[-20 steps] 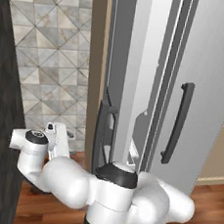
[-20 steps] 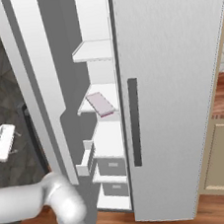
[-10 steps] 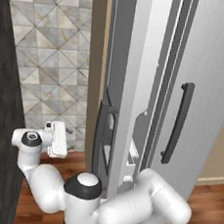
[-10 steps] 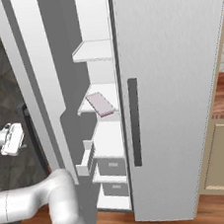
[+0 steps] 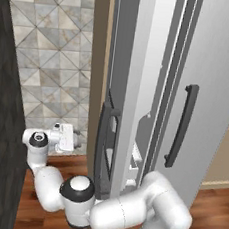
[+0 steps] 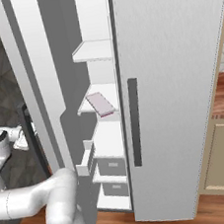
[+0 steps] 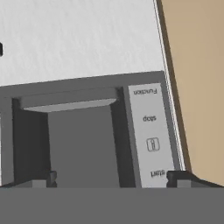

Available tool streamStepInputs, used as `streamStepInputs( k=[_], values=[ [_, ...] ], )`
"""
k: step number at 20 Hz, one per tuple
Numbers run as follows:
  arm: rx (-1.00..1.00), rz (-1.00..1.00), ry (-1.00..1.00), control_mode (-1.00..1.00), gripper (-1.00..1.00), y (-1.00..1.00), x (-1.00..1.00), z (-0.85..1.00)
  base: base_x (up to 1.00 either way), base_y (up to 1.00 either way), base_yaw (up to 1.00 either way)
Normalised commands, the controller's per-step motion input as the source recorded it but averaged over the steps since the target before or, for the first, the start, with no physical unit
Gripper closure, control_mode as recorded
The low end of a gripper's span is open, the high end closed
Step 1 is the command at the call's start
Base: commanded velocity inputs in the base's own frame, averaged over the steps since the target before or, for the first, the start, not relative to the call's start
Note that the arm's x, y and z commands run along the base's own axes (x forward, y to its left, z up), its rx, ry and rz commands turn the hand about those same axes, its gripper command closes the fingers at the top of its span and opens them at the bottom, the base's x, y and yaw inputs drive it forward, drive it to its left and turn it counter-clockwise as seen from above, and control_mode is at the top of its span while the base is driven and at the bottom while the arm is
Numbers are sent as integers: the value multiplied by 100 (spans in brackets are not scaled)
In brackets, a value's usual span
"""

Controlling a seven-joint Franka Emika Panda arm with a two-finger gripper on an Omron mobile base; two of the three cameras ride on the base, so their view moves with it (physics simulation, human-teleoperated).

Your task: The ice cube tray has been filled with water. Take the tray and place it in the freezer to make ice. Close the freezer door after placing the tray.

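The tray (image 6: pixel 100 103) lies flat on a middle freezer (image 6: pixel 107 134) shelf, near its front edge, so only closing remains. The claw (image 7: pixel 109 177), spread wide and holding nothing, faces the dispenser niche (image 7: pixel 74 140) on the outside of the open door (image 5: pixel 122 87), probably placed there to push it shut.

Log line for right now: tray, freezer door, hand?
ice cube tray: on freezer shelf | freezer door: open, not yet shut | hand: open, empty, outside the door, facing its dispenser niche
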Motion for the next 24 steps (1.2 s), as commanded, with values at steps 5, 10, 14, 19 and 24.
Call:
streamStepInputs(
  k=[5,10,14,19,24],
  values=[
    [-2,0,10,-100,-100,-89,-11,-11,0,0,0],
    [0,0,4,-100,-100,-100,-40,-12,0,0,0],
    [0,0,1,-100,-100,-100,-44,-10,0,0,0],
    [0,0,0,-100,-100,-100,-30,-6,0,0,0],
    [0,1,0,-100,-100,-100,-2,0,0,0,0]
  ],
)
